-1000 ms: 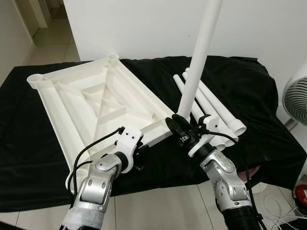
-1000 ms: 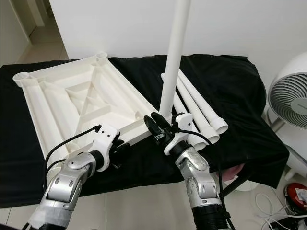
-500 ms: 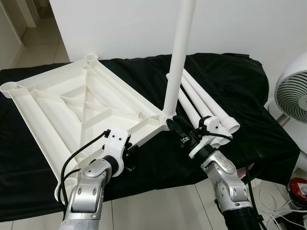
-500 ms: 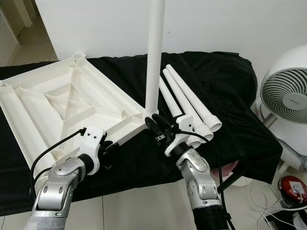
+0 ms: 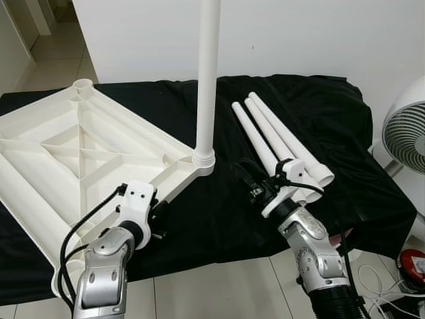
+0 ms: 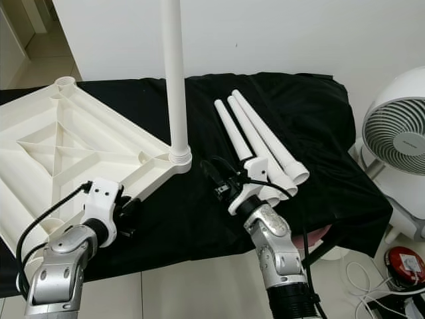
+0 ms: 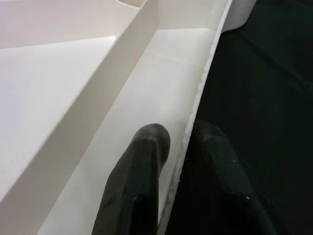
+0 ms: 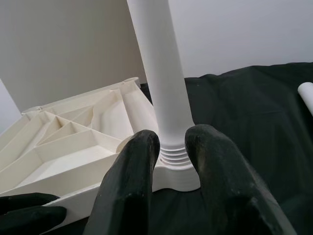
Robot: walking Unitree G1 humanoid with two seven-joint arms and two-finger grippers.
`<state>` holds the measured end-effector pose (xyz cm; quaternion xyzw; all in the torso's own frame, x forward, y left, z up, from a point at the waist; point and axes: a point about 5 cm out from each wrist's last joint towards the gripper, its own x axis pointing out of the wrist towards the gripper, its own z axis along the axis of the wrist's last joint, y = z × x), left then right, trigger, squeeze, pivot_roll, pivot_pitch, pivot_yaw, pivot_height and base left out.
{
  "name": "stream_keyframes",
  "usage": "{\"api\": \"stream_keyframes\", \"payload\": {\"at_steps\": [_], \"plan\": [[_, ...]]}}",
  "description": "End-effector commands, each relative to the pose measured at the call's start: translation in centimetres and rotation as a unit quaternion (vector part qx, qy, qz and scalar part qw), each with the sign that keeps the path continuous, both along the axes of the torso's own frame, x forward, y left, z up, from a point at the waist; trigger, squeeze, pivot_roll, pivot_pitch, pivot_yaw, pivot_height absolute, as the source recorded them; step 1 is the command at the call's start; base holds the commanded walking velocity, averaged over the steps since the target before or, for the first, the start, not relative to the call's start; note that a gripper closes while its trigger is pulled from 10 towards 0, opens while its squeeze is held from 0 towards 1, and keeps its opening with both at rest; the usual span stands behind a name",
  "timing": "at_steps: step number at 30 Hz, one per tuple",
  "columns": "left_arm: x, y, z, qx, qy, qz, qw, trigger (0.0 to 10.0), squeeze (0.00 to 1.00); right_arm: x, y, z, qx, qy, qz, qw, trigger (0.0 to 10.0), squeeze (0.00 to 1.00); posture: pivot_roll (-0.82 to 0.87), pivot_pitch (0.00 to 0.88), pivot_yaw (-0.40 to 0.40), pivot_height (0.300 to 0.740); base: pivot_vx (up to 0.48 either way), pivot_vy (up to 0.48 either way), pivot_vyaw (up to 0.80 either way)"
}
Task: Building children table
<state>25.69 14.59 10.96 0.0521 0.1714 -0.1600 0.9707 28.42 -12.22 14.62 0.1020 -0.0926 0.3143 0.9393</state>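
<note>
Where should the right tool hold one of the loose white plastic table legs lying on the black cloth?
Probably the middle of the outermost loose white plastic table leg, from above, fingers across the round tube. It lies flat on the black cloth beside two others, so its outer side is free for the right tool.

1. Rear wall (image 5: pixel 319 33): plain white, evenly lit, unmarked.
2. Black cloth (image 5: pixel 345 113): draped over a low surface standing against the wall; it hangs in folds over the near edge and the right-hand corner.
3. Floor (image 5: pixel 219 296): pale glossy tiles with visible joints in front of the cloth.
4. Corridor (image 5: pixel 56 46): opens at far left, same light tiling, dimly lit.
5. White fan (image 6: pixel 397 136): round grille, standing on the floor just right of the cloth.
6. White cables (image 6: pixel 405 299) and a red object (image 6: pixel 406 261): on the floor at lower right.
</note>
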Motion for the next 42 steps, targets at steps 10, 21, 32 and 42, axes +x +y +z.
{"api": "stream_keyframes", "payload": {"at_steps": [10, 21, 32, 42], "plan": [[3.2, -7.9, -0.2, -0.012, -0.018, -0.04, 0.999, 10.0, 0.12, 0.2, -0.2, 0.0, -0.002, 0.0, -0.01, 1.0, 10.0, 0.0, -0.07, 0.0, 0.014, 0.74, 0.0, 0.0, 0.0], [2.9, -11.1, 1.3, -0.027, -0.058, -0.167, 0.984, 10.0, 0.0, 0.0, -0.6, -0.2, 0.0, 0.001, -0.028, 1.0, 10.0, 0.0, -0.09, 0.0, 0.037, 0.74, 0.0, 0.0, 0.0], [1.5, -10.9, 2.4, -0.034, -0.115, -0.266, 0.956, 10.0, 0.0, 0.0, 0.0, -0.5, 0.001, 0.007, -0.019, 1.0, 10.0, 0.0, -0.07, 0.0, 0.017, 0.74, 0.0, 0.0, 0.0], [0.8, -8.2, 2.4, -0.033, -0.108, -0.3, 0.947, 10.0, 0.0, 0.0, 0.5, -0.7, 0.008, 0.013, -0.016, 1.0, 10.0, 0.0, -0.05, 0.0, 0.008, 0.74, 0.0, 0.0, 0.0]]}}
